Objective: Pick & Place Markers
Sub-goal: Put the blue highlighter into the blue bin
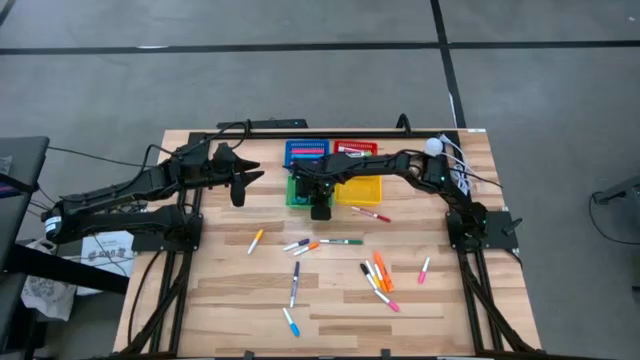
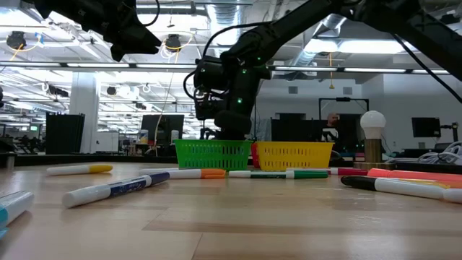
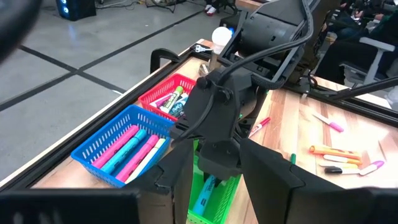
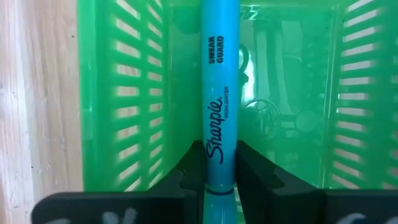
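My right gripper (image 1: 320, 205) reaches down into the green tray (image 1: 298, 192) and is shut on a light blue marker (image 4: 221, 93). The same marker (image 3: 205, 194) shows in the left wrist view, inside the tray under the gripper. Many more markers (image 1: 330, 242) lie loose on the wooden table, toward its near side. My left gripper (image 1: 245, 185) hangs open in the air, left of the trays, with nothing between its fingers. My right gripper pinches the blue marker's barrel (image 4: 221, 171) between its two fingers, near one end of the marker. The fingers come steeply from above and lie across it. The marker stays inside the green tray, stretched along its floor; whether it rests on it, I cannot tell.
A yellow tray (image 1: 365, 190) stands right of the green one. A blue tray (image 1: 306, 151) and a red tray (image 1: 355, 149) with markers in them stand behind. A white ball on a stand (image 1: 433, 146) is at the far right. Orange markers (image 1: 380, 270) cluster at the near right.
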